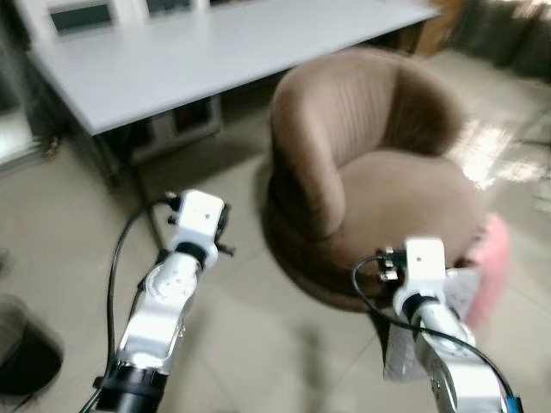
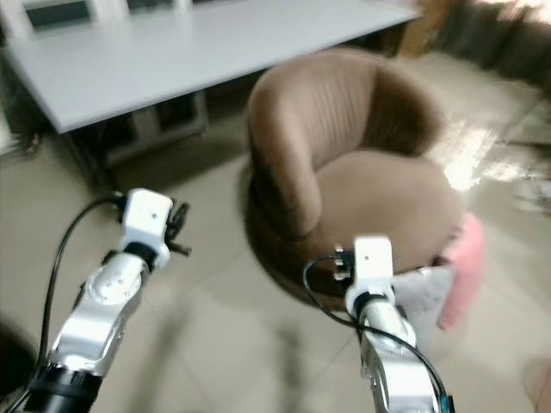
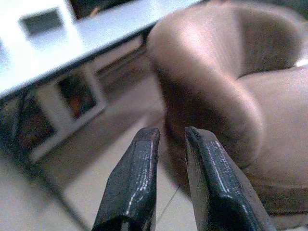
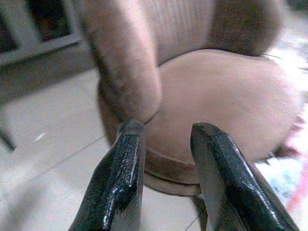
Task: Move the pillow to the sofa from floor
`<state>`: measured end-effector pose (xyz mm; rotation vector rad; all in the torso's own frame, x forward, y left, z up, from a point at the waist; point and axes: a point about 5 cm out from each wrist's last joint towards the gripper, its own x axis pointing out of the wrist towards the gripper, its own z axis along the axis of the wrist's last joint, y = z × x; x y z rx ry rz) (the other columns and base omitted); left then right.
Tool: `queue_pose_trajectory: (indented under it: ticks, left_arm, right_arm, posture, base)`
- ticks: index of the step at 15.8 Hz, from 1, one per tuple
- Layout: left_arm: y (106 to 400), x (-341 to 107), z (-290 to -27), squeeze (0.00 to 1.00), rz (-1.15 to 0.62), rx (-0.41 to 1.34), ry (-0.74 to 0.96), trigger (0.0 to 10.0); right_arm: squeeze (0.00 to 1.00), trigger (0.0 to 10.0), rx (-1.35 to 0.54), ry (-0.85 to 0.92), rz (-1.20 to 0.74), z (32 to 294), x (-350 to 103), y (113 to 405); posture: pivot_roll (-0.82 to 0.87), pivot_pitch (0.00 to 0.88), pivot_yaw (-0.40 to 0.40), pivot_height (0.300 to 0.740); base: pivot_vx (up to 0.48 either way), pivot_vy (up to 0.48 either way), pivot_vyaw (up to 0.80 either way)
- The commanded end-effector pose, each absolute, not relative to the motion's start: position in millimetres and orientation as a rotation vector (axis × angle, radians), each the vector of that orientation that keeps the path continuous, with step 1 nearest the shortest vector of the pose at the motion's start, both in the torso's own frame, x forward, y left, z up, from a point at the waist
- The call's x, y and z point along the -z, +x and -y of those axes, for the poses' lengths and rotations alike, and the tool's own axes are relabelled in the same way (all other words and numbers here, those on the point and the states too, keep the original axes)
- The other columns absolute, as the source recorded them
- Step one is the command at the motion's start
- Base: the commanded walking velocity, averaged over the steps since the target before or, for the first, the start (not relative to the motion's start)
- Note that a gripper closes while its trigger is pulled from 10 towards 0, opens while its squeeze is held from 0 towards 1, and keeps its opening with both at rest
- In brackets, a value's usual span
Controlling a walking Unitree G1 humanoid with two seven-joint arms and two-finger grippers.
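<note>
Both pincers [image 3: 171,139] [image 4: 166,132] slightly parted, empty; pink pillow [image 1: 491,267] on floor beside brown sofa [image 1: 379,172].

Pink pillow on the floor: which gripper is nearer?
Right. The right gripper is raised just left of the pink pillow, beside the brown sofa; the left gripper is off the sofa's left side.

both arms raised forward; left hand [image 3: 171,137] nearly closed, right hand [image 4: 166,132] parted
</note>
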<state>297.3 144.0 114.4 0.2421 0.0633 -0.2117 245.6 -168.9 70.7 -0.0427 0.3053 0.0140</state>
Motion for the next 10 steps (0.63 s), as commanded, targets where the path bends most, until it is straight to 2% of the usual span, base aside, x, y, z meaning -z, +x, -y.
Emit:
queue_pose_trajectory:
  ticks: [1,3,7,10]
  left_arm:
    - [299.5,-113.6,-147.6,0.00,-0.069,0.209,0.250,10.0]
    - [301.7,-112.6,-146.3,0.00,-0.072,0.204,0.242,10.0]
    - [302.2,-111.8,-157.4,0.00,-0.071,0.142,0.193,10.0]
    - [299.9,-111.6,-160.7,0.00,-0.071,0.133,0.162,10.0]
  right_arm:
    - [0.00,10.0,-0.010,-0.042,-0.289,165.6,-77.2,247.9]
    - [0.00,10.0,-0.004,-0.043,-0.281,165.7,-80.7,249.5]
    - [0.00,10.0,-0.007,-0.055,-0.280,164.2,-84.1,254.9]
    - [0.00,10.0,-0.027,-0.078,-0.283,162.1,-84.0,257.7]
  posture:
    - [-0.04,0.000,0.016,0.740]
    - [-0.05,0.000,0.018,0.740]
    - [-0.04,0.000,0.010,0.740]
    - [-0.04,0.000,0.009,0.740]
  base:
    - [0.000,-0.480,-0.74]
    - [0.000,-0.480,-0.75]
    - [0.000,0.000,-0.75]
    - [0.284,0.000,-0.75]
